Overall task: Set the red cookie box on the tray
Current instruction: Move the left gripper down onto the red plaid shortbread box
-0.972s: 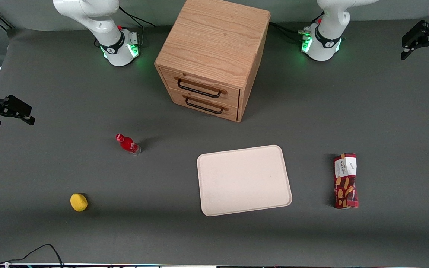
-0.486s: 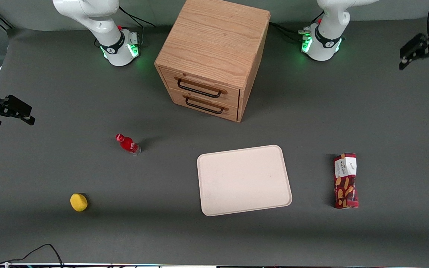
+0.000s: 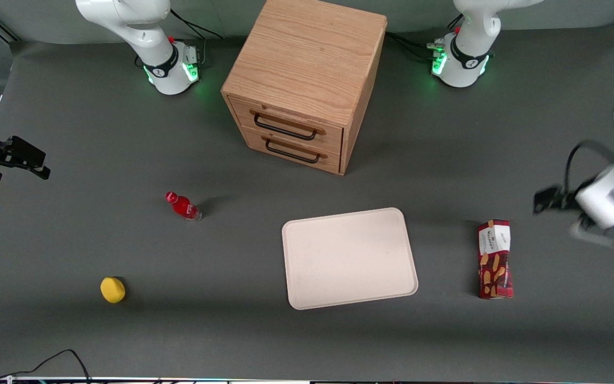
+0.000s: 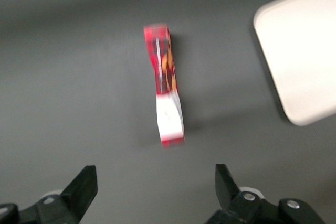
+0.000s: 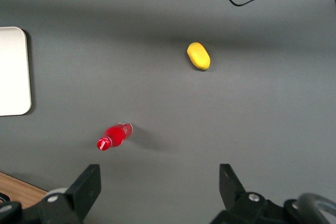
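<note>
Red cookie box (image 3: 494, 259) lies flat on the dark grey counter (image 3: 72, 330), toward the working arm's end, beside the tray (image 3: 349, 258) with a strip of bare counter between the two; box and tray do not touch. Box long axis runs roughly toward and away from the front camera; white label end is the end farther from that camera, tan biscuit pictures on the dark-red part nearer it; dark print is on the white label but too small to read; no brand legible in either view. In the left wrist view the box (image 4: 167, 85) appears blurred, the white end nearest the fingers, with the tray corner (image 4: 299, 56) off to one side. Gripper (image 3: 549, 200) hangs above the counter near the box's white end, toward the working arm's edge of the table, not touching the box; its image is motion-blurred in the front view. Fingers (image 4: 84, 184) are spread wide apart with nothing between them; bare counter shows in the gap. Tray is cream-white, rounded corners, low rim, nothing on it. Wooden two-drawer cabinet (image 3: 304, 80) stands farther from the front camera than the tray, both drawers shut, dark handles. Small red bottle (image 3: 183, 206) and a yellow object (image 3: 112, 289) lie toward the parked arm's end.
</note>
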`<state>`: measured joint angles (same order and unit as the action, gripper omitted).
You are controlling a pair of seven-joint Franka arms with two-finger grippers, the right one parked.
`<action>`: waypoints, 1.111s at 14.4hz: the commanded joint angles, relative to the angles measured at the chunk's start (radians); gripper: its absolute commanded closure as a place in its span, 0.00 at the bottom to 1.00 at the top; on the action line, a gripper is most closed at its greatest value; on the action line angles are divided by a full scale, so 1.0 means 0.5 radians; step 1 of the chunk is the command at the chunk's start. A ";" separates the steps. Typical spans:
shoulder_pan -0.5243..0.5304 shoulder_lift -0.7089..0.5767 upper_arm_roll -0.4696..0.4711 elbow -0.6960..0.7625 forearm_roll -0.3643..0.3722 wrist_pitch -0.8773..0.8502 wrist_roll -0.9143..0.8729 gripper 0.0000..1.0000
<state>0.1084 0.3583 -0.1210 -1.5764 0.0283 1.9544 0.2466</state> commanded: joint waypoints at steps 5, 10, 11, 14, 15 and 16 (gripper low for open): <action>-0.082 0.590 0.009 0.128 0.140 0.619 -0.248 0.00; -0.079 0.734 0.018 0.110 0.275 0.770 -0.251 0.00; -0.073 0.741 0.018 0.103 0.272 0.767 -0.272 0.29; -0.073 0.734 0.018 0.088 0.275 0.739 -0.324 1.00; -0.073 0.737 0.021 0.082 0.275 0.739 -0.327 1.00; -0.073 0.734 0.021 0.085 0.281 0.739 -0.324 1.00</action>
<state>0.0775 0.7233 -0.1156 -1.5436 0.1464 2.3308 0.1132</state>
